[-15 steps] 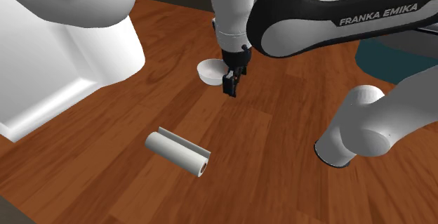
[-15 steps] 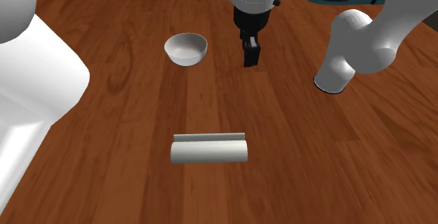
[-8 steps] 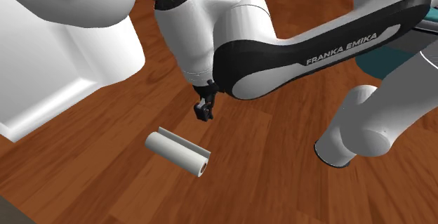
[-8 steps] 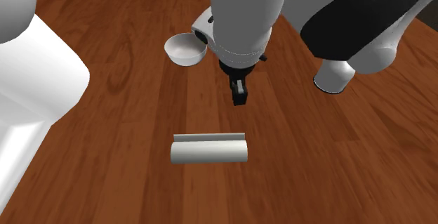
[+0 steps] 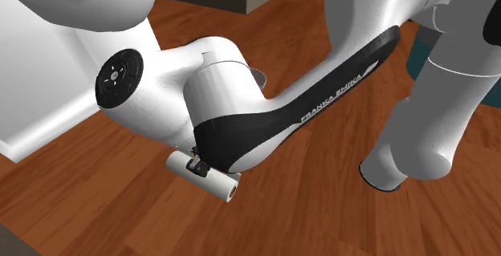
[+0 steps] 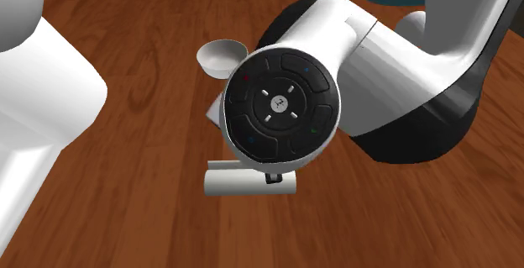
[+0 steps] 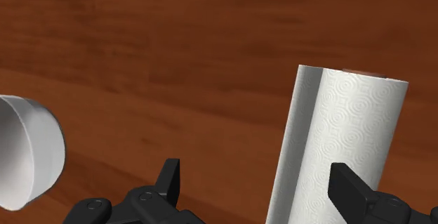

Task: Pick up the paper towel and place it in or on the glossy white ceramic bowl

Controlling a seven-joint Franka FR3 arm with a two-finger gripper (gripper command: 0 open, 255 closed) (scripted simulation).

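Our gripper [image 7: 258, 187] hangs low over the wooden floor [image 6: 126, 182], fingers spread, with the paper towel [image 7: 337, 152] lying on its side off-centre beneath one finger, well apart from the white bowl [image 6: 220, 55]. We should centre the fingers across the roll before lowering, or that finger may set it rolling.

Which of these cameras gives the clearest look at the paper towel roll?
The wrist view: the paper towel lies close ahead, its embossed pattern plain. In the shoulder view and the second exterior view, the white arm covers part of it.
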